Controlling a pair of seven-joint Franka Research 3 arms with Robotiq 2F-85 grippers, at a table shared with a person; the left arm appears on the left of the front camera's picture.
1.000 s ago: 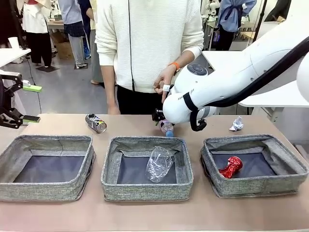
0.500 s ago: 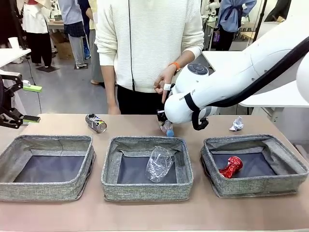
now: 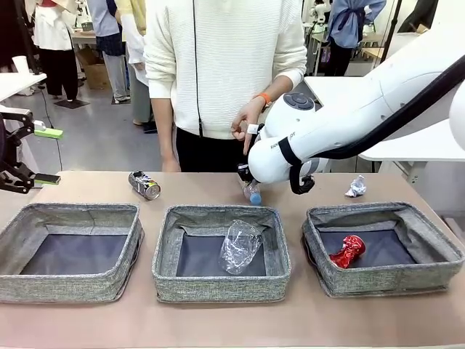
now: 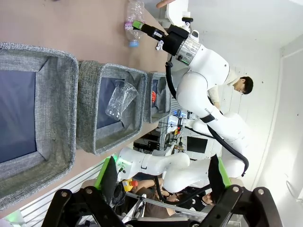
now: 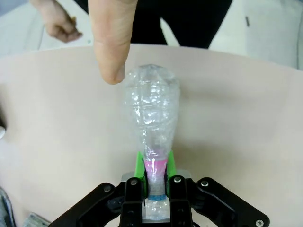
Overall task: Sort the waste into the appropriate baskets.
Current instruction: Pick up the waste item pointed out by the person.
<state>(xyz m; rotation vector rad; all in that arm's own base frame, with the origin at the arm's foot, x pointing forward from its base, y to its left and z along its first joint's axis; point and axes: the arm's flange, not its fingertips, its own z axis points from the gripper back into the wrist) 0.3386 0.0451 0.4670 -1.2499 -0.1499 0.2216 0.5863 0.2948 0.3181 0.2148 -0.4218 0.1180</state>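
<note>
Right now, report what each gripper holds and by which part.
The right gripper is shut on the small clear bottle, gripping it by its body, at the pink label. The left gripper is open, holding nothing.

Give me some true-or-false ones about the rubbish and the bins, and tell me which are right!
1. The red can lies in the right basket. True.
2. The clear cup is in the left basket. False: it is in the middle basket.
3. The right gripper is shut on the bottle. True.
4. The paper ball is in a basket. False: it lies on the table behind the right basket.
</note>
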